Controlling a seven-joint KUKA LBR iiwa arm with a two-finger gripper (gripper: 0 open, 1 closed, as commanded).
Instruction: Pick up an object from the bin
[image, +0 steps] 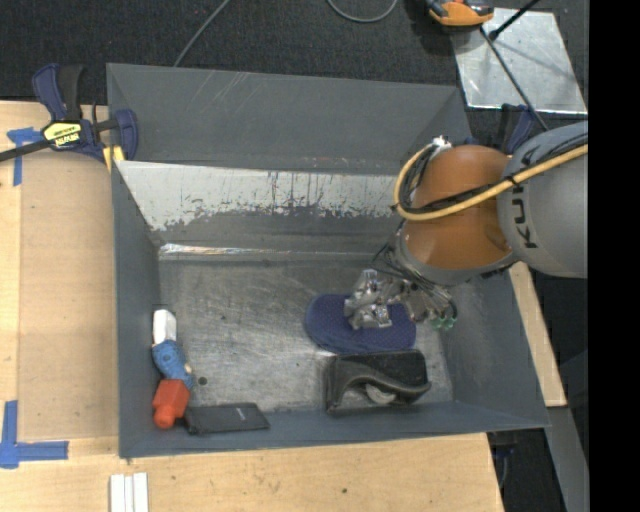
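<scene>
My gripper hangs low in the right half of the bin, its metal fingers right over a dark blue, flat oval thing that lies on the floor. The fingers look close together and nothing shows between them. Just in front of the blue thing, against the near wall, lies a black bulky thing with a grey underside.
In the near left corner lie a figure-like toy in white, blue and orange and a flat black rectangular thing. The arm with its orange cover and yellow cable comes in over the bin's right wall.
</scene>
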